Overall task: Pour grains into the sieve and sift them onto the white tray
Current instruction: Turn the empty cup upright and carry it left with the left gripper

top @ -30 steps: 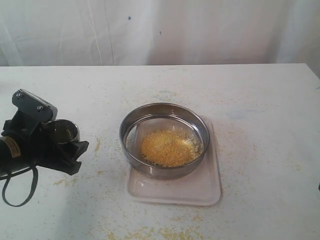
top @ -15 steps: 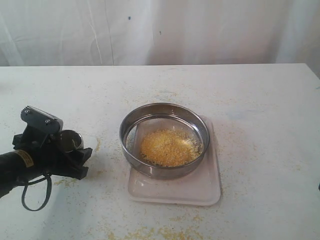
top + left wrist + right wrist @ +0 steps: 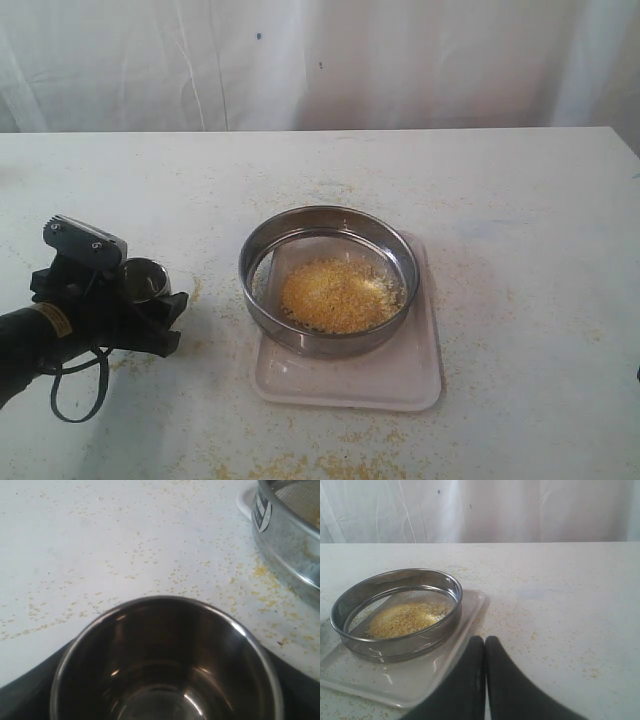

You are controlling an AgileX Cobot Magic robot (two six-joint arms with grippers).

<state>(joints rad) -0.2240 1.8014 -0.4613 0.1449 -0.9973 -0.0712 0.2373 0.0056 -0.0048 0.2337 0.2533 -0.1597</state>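
Note:
The sieve (image 3: 322,340) stands on the white tray (image 3: 400,378) at mid-table, with a heap of yellow grains (image 3: 336,296) on its mesh. Left of it, low over the table, my left gripper (image 3: 148,294) is shut on a small steel cup (image 3: 146,277) that stands upright. The left wrist view looks into the cup (image 3: 167,655): bare dark steel, no grains showing. The sieve's wall (image 3: 290,545) lies beyond it. My right gripper (image 3: 485,641) is shut on nothing, held above the table well to the right of the tray.
Loose grains are scattered over the white table (image 3: 520,200), thickest along the front edge (image 3: 300,465) and around the tray. A white curtain (image 3: 400,60) hangs behind the table's far edge.
My left gripper has come down toward the table with the cup, which now stands upright and lower. The sieve, tray and grains have not moved.

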